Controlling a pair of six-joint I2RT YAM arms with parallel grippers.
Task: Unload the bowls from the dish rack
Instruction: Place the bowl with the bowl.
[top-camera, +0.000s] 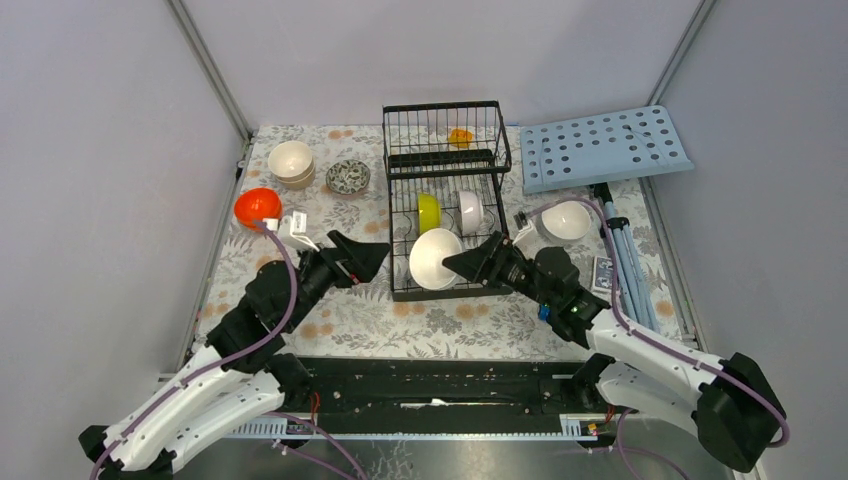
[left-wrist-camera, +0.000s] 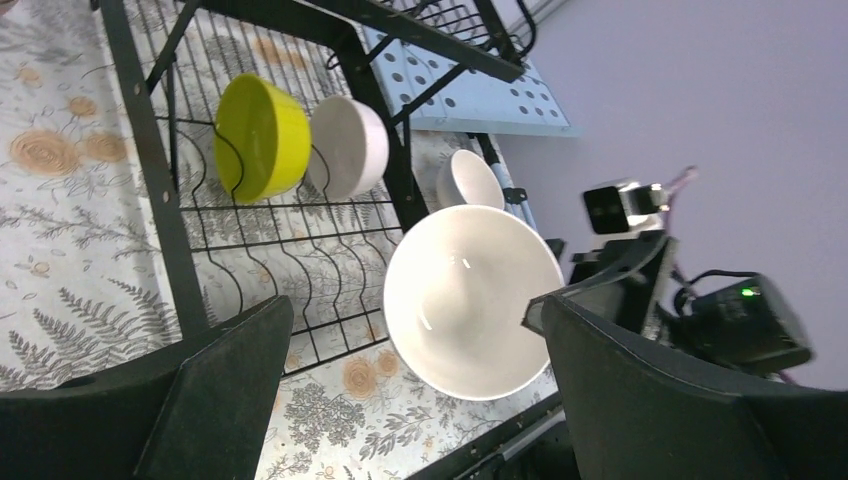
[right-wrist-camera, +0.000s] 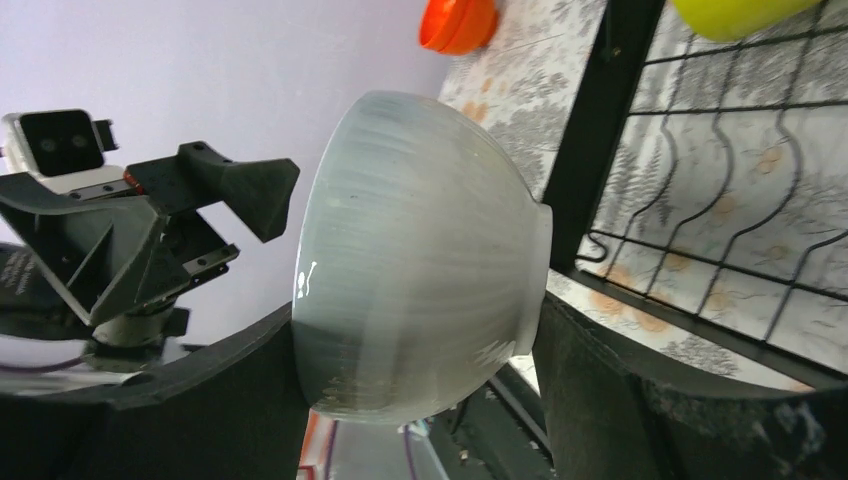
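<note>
Top view: right gripper (top-camera: 455, 262) is clamped on the large white bowl (top-camera: 434, 259). The bowl is tipped on its side at the front edge of the dish rack (top-camera: 440, 125), open face toward the left arm. Left gripper (top-camera: 368, 257) has its jaws spread wide and holds nothing; it sits near the bowl's open side without touching. Yellow-green bowl (top-camera: 428, 211) and small white bowl (top-camera: 470, 212) stand on edge in the rack tines behind it. On the worktop (top-camera: 340, 320), left of the rack: orange bowl (top-camera: 257, 207), stacked cream bowls (top-camera: 292, 163), patterned bowl (top-camera: 348, 177). Another white bowl (top-camera: 565, 221) sits right of the rack, below the perforated board (top-camera: 605, 148).

Left wrist: the large white bowl (left-wrist-camera: 470, 300) faces this camera with its inside empty, between and beyond the spread fingers (left-wrist-camera: 215, 390). Yellow-green bowl (left-wrist-camera: 262, 135) and small white bowl (left-wrist-camera: 348, 145) are side by side in the rack (left-wrist-camera: 150, 180).

Right wrist: the bowl's outside (right-wrist-camera: 420, 260) fills the gap, one finger on the rim side and one finger (right-wrist-camera: 640, 400) on the foot side. The rack frame (right-wrist-camera: 600, 140) is just beyond. The left gripper (right-wrist-camera: 230, 225) is opposite.
</note>
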